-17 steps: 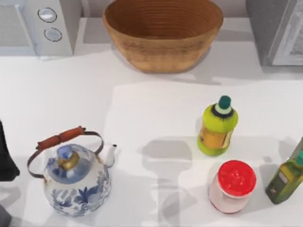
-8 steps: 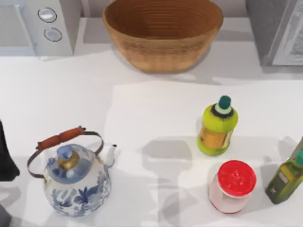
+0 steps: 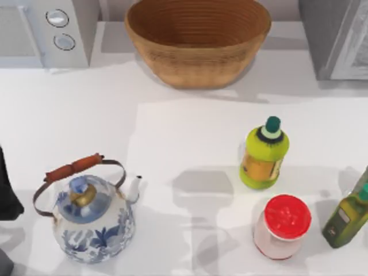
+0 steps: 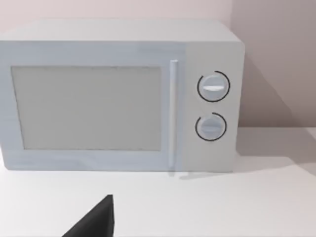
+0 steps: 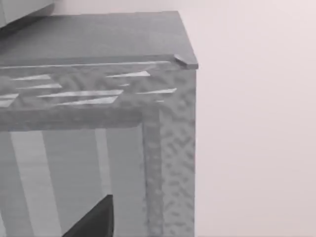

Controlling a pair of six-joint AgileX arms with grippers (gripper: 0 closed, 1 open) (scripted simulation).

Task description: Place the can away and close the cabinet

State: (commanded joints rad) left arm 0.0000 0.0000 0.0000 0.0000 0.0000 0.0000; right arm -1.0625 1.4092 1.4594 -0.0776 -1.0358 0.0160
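A: Where is the can [image 3: 282, 227]?

B: On the table [image 3: 172, 132], nearer the front edge than the basket [image 3: 198, 43] and off to its right. It stands upright, apart from its neighbours.

A: What does it look like?

B: Short and round, with a bright red lid that has a slightly mottled top, and a pale pinkish-white body below (the lid hides most of the side from above).

A: And around it?

B: A yellow-green bottle [image 3: 263, 154] with a dark green cap stands between it and the basket. An olive bottle [image 3: 346, 218] is further right of the basket again, leaning at the edge of the top view. A blue-and-white kettle [image 3: 92, 215] with a reddish grip sits forward and left of the basket.

A: The cabinet [image 3: 336, 37]?

B: Grey, right of the basket at the back of the table. The right wrist view faces its upper corner and side.

A: And left of the basket?

B: A white microwave [image 3: 46, 31] with two dials, door shut.

A: The arms?

B: The left arm [image 3: 7, 192] is a dark shape far left and forward of the basket. The left end effector [image 4: 94, 222] is a black wedge before the microwave; I cannot tell its state. The right end effector [image 5: 94, 219] is a similar wedge before the cabinet, and I cannot tell there either. Neither touches the can.
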